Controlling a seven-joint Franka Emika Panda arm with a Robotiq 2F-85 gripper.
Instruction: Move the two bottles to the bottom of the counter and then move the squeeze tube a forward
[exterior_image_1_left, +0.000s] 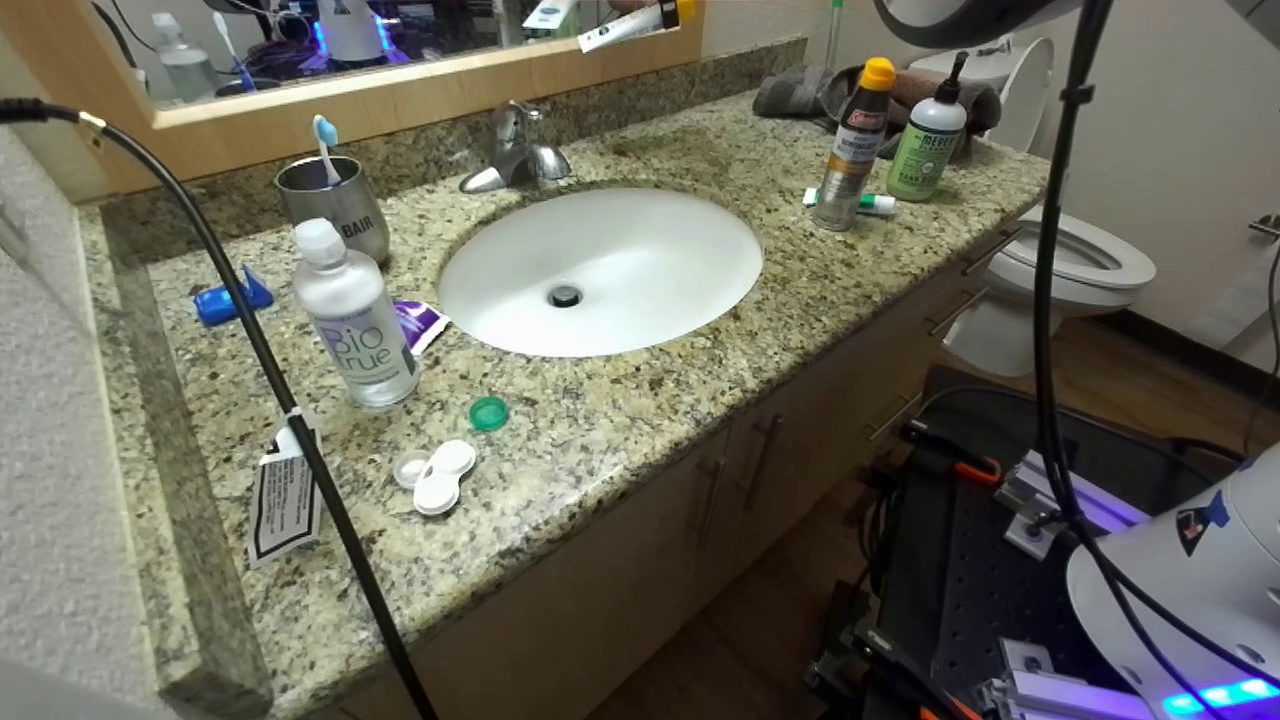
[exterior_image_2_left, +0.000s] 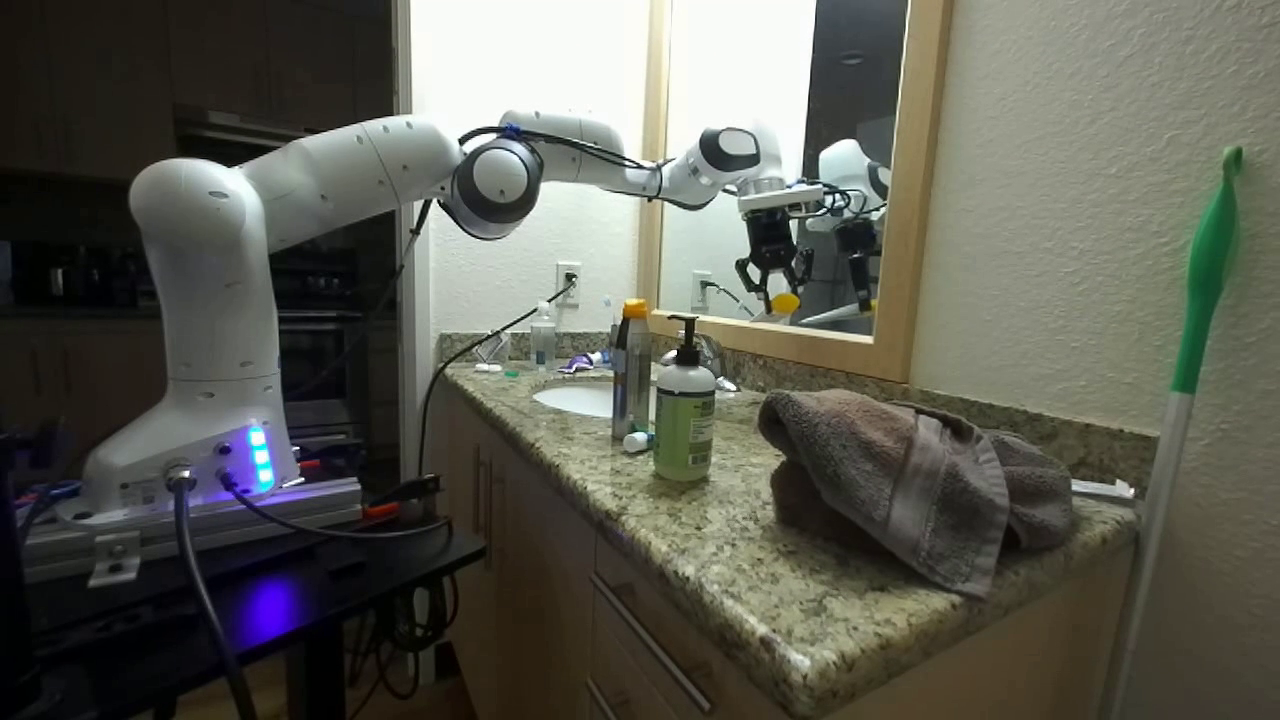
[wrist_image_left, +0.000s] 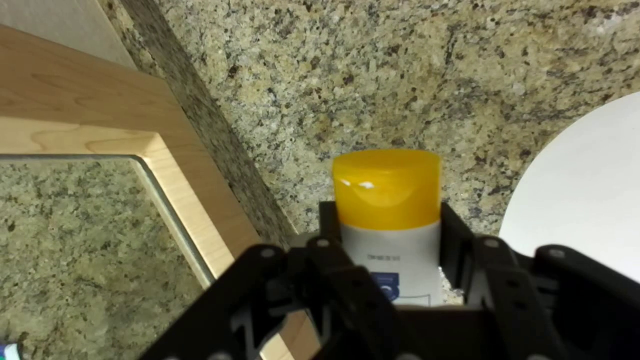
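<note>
My gripper (exterior_image_2_left: 778, 290) is shut on a white squeeze tube with a yellow cap and holds it above the counter (exterior_image_1_left: 580, 430), close to the mirror. In the wrist view the tube (wrist_image_left: 387, 190) fills the space between the fingers, cap outward. In an exterior view part of the tube (exterior_image_1_left: 625, 27) shows at the top edge, tilted. The slim dark bottle with the yellow-orange cap (exterior_image_1_left: 853, 150) stands upright right of the sink; it also shows in an exterior view (exterior_image_2_left: 630, 370). The whitish-green bottle (exterior_image_1_left: 922, 150) stands upright beside it, here with a black pump; it shows too in an exterior view (exterior_image_2_left: 685, 425).
A green-and-white tube (exterior_image_1_left: 878, 204) lies partly behind the dark bottle. A grey towel (exterior_image_2_left: 890, 480) lies at the counter's end. The oval sink (exterior_image_1_left: 650, 240), faucet (exterior_image_1_left: 515, 155), clear bottle (exterior_image_1_left: 355, 320) and metal cup (exterior_image_1_left: 350, 205) are nearby. The mirror frame (wrist_image_left: 200, 165) is close to the gripper.
</note>
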